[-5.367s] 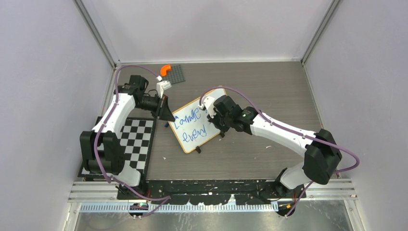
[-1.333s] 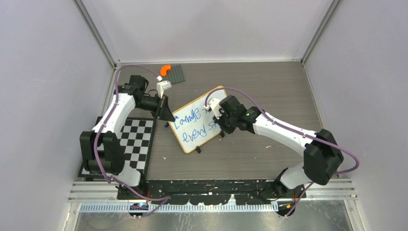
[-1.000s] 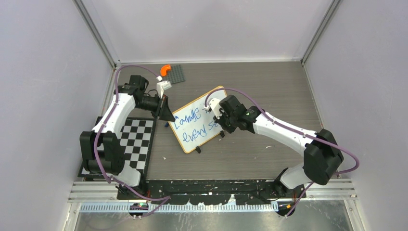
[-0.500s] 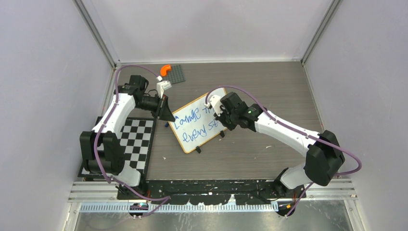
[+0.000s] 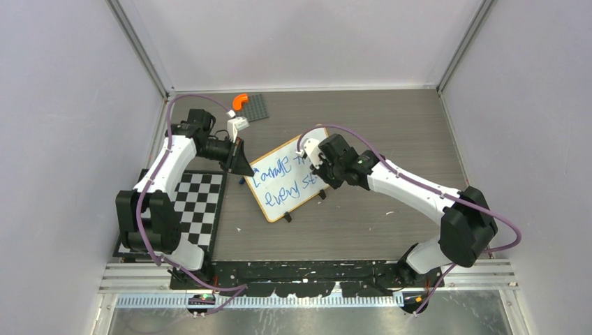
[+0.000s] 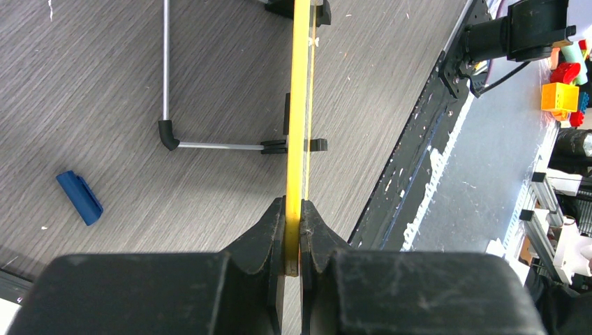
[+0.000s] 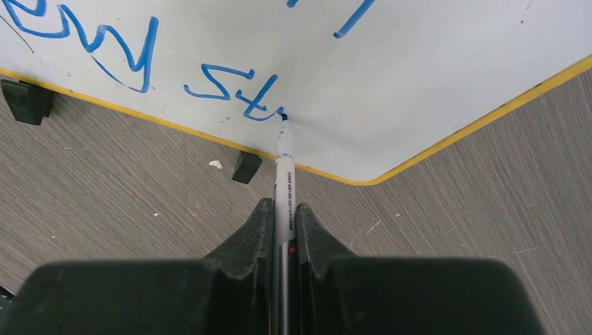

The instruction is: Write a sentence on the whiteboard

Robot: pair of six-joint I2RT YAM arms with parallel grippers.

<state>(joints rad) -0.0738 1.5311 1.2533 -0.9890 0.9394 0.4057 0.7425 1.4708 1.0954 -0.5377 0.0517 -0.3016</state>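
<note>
Sitting slantwise at the middle of the top view, the whiteboard point(image 5: 278, 206) is pinched at its upper-left edge by the left gripper point(image 5: 241, 165), while the right gripper point(image 5: 318, 172) is poised over its right part, beside the blue sentence point(image 5: 279, 180). Only in the left wrist view is the board seen edge-on, as a yellow strip clamped between the closed fingers, with a blue cap point(image 6: 79, 197) lying on the table point(image 6: 105, 84) at lower left. Only in the right wrist view is a marker point(image 7: 283, 160) seen, squeezed between the fingers, its tip touching the board just right of the letters "st".
</note>
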